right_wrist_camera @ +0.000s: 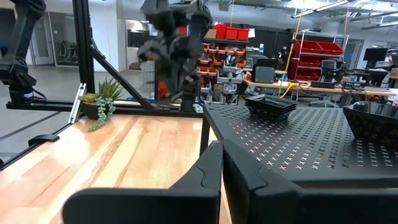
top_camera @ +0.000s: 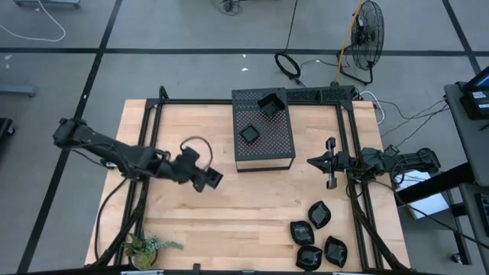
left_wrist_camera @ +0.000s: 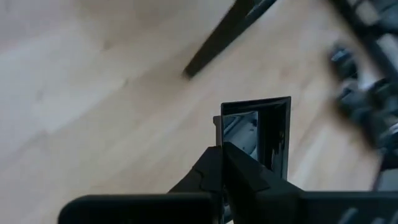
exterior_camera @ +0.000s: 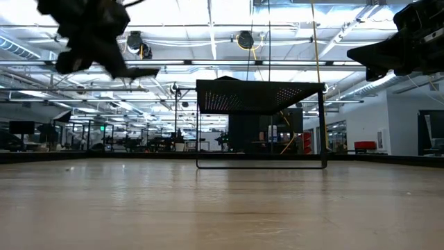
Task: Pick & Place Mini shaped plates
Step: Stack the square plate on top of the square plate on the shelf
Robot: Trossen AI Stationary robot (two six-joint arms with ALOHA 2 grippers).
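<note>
My left gripper (top_camera: 205, 177) hangs over the table's middle left, shut on a small square black plate (left_wrist_camera: 256, 134) and well above the wood in the low view (exterior_camera: 135, 71). Two more mini plates rest on the black perforated box: one near its far edge (top_camera: 270, 103), one at its centre (top_camera: 249, 134). Several leaf-shaped plates (top_camera: 318, 215) lie flat at the table's near right corner. My right gripper (top_camera: 319, 161) is shut on nothing and waits right of the box, pointing left. My left gripper pinches the square plate by one rim (left_wrist_camera: 225, 144) between its two fingers (left_wrist_camera: 211, 168). The plate sticks out beyond the fingertips and is lifted clear of the table, lying about level in the low view (exterior_camera: 139, 71).
The perforated box (top_camera: 263, 145) stands on thin legs at the table's far middle. A small green plant (top_camera: 145, 246) sits at the near left corner. A black frame (top_camera: 229, 101) runs along the table's far, left and right sides. Bare wood lies between the box and the near plates.
</note>
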